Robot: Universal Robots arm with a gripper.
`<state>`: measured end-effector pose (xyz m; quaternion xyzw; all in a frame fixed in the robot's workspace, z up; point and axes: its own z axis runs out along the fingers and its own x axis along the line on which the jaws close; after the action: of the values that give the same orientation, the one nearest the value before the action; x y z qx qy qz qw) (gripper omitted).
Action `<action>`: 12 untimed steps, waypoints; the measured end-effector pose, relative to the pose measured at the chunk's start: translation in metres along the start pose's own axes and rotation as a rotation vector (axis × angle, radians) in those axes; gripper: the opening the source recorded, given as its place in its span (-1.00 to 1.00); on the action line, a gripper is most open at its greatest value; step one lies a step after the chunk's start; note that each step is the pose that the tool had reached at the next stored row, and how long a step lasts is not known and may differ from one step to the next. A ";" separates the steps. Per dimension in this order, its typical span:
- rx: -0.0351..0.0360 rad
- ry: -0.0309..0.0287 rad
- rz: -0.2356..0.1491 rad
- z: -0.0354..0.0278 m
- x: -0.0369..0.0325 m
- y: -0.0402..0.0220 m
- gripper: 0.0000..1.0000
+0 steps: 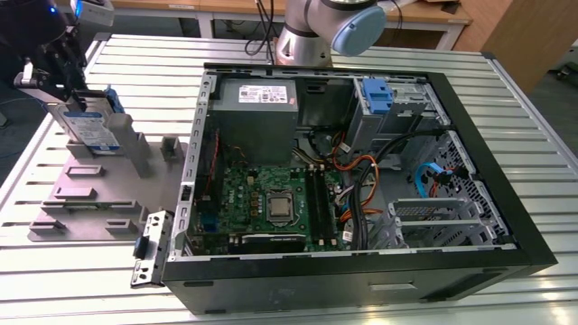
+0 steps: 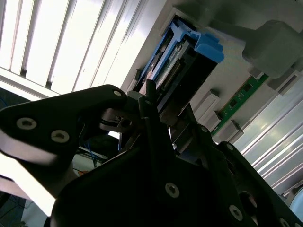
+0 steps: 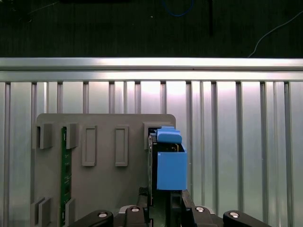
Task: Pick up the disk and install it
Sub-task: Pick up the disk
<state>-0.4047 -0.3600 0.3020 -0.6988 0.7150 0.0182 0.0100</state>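
The disk (image 1: 91, 131) stands upright on edge in a slot of the grey fixture (image 1: 86, 196) at the exterior view's left, its white-and-blue label facing the camera and its blue carrier frame around it. My gripper (image 1: 70, 100) comes down on its top edge, with the fingers on either side and closed against it. In both wrist views the disk (image 3: 170, 165) (image 2: 187, 54) shows edge-on, a blue tab at its far end. My gripper (image 3: 160, 202) (image 2: 154, 101) clamps the near end.
An open computer case (image 1: 505, 203) lies on the slatted metal table (image 1: 542, 101), with a motherboard, cables, a grey power-supply box (image 1: 259, 95) and a drive bay holding a blue carrier (image 1: 378, 95). A green memory stick (image 3: 64, 175) sits in another fixture slot.
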 end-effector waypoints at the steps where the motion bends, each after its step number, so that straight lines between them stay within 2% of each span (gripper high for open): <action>1: 0.0000 0.0000 0.000 0.0000 0.0000 0.0000 -0.25; 4: 0.0000 0.0000 0.000 0.0000 0.0000 0.0000 -0.14; 5: 0.0000 0.0000 0.000 0.0000 0.0001 0.0000 0.00; 12: -0.0001 0.0001 0.000 0.0002 -0.0029 0.0001 0.00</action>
<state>-0.4047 -0.3570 0.3018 -0.6988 0.7151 0.0182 0.0099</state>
